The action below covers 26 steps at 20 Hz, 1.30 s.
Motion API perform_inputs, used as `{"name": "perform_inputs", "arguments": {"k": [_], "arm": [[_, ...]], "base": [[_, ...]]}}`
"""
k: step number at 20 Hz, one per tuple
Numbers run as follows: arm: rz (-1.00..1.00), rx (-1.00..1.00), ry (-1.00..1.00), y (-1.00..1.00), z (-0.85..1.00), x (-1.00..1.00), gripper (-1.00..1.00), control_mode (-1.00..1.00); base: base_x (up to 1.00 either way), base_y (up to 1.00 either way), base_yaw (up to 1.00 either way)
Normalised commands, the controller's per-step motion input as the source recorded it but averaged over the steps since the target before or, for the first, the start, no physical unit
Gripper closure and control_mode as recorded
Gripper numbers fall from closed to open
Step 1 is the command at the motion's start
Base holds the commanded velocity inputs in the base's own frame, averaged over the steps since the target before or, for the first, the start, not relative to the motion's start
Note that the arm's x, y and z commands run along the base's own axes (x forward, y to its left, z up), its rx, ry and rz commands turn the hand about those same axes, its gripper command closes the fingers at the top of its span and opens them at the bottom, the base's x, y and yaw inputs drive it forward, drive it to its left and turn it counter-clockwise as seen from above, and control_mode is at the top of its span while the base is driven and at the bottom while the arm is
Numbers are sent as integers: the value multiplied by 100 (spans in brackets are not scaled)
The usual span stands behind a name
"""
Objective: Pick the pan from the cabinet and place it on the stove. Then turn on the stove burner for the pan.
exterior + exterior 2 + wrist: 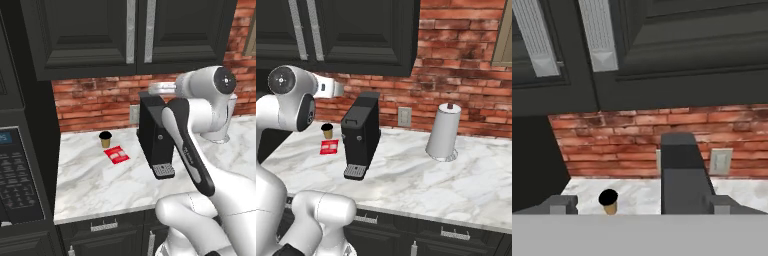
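The tall black wall cabinet [100, 30] hangs over the counter with both doors closed. Its long silver bar handles [599, 35] meet at the middle seam. The pan is hidden, and the stove and its burner are out of view. My gripper [642, 205] is open with nothing between its widely spread fingertips [562, 202]. It points at the cabinet's lower edge and the brick wall, above the counter. My hand [331, 87] reaches out level, in front of the cabinet [356, 35], near the height of its lower edge.
A black coffee machine [155, 135] stands on the marble counter [100, 180] ahead of and lower than my hand. A small dark cup [105, 139] and a red packet [116, 154] lie left of it. A paper towel roll [445, 132] stands at the right. A black oven tower [15, 175] borders the left.
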Motion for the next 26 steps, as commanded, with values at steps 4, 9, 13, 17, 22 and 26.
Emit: {"name": "perform_inputs", "arguments": {"k": [4,9,13,17,22,26], "arm": [[4,0,-41,18,62,0,-100,-100],[4,0,-31,18,57,9,-100,-100],[2,0,-27,10,46,22,-100,-100],[0,1,-26,0,33,29,-100,-100],[0,2,-15,0,15,56,-100,-100],[-1,0,-9,9,2,63,-100,-100]], "base": [[0,0,0],[0,0,0],[0,0,0],[0,0,0],[0,0,0],[0,0,0]]}}
